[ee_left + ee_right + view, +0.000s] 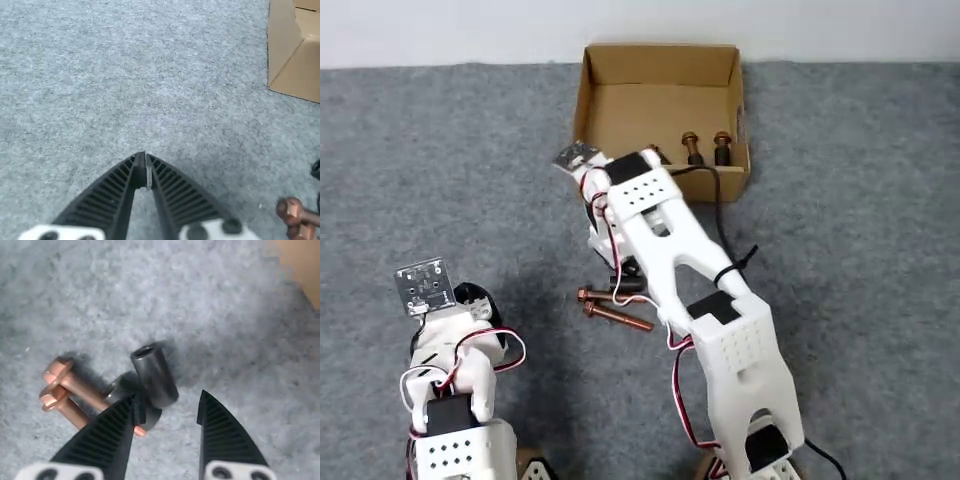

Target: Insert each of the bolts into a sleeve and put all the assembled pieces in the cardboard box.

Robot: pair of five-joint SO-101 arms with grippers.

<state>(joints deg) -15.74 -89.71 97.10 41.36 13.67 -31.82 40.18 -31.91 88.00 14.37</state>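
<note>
Black sleeve (154, 375) nr right claw (169, 395), jaws spread; left claw (145, 157) closed, empty.

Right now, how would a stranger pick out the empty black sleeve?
On the grey carpet before the cardboard box lie two copper bolts. Beside their shafts, ahead of the right gripper, is the black sleeve: short, hollow, no bolt inside.

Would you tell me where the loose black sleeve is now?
In the right wrist view the black sleeve lies on the carpet just ahead of the right gripper, beside two copper bolts.
</note>
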